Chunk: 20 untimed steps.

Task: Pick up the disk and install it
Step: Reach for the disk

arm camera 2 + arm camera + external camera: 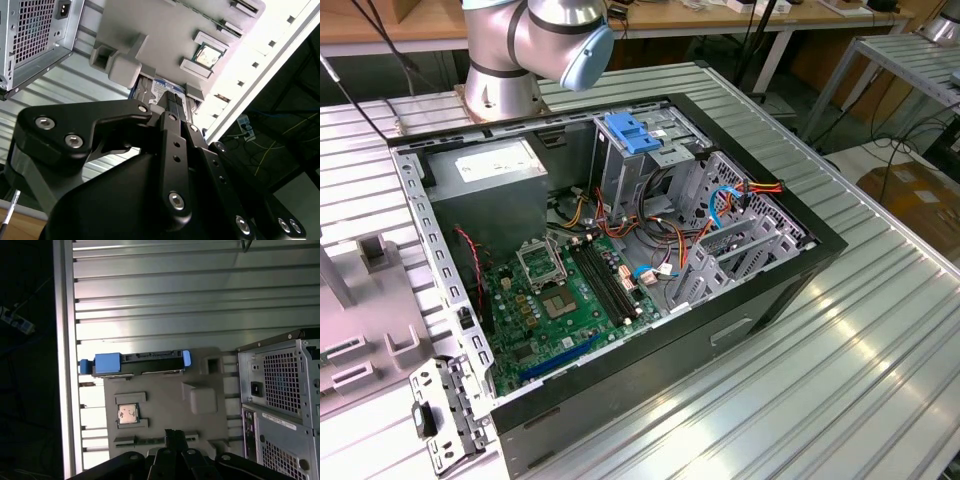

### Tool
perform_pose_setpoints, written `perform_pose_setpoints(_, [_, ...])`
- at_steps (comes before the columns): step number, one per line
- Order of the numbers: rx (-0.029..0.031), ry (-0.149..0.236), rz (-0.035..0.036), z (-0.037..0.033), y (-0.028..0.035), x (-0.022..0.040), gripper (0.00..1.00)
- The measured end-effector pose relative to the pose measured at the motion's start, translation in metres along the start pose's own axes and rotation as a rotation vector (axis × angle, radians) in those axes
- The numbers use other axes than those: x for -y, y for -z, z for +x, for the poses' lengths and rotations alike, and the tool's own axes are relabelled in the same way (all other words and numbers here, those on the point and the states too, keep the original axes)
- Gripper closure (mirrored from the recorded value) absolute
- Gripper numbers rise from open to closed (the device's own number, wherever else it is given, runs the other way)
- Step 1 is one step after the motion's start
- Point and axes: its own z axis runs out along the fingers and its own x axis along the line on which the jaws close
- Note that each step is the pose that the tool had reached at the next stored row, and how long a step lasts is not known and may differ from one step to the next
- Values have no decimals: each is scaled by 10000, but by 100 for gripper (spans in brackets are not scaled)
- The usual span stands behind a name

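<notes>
Now: gripper empty, disk parked on fixture plate

1. End effector. From my remote station I see the gripper [173, 98] [175, 433] in both wrist views w/ its fingers [168, 102] drawn together and no gap visible btwn them. Nothing is clamped. In the first wrist view the tips hang over the grey fixture plate [200, 377], well apart from the disk [150, 363].

2. Task item. Disk lies along one edge of the fixture plate: light-blue carrier at both ends, dark body btwn. Plate rests on the ribbed metal table [200, 290], just beside the rear of the PC case [280, 400] [740, 320]. A processor chip [128, 415] sits in a pocket of the same plate, near the disk.

3. Install site. In the exterior view the PC case lies open on the table w/ the motherboard [565, 295] exposed. A blue latch piece [633, 132] sits atop the drive cage [620, 175].

4. Markings. In the second wrist view the disk's face carries a white/blue label [159, 87]; I cannot read its print. The power supply [485, 195] has a white label [495, 163], text likewise not legible.
</notes>
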Motion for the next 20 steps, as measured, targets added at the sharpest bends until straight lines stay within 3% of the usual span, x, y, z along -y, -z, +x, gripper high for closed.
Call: perform_pose_setpoints(20, [-1, 14, 0, 99, -26, -37, 89])
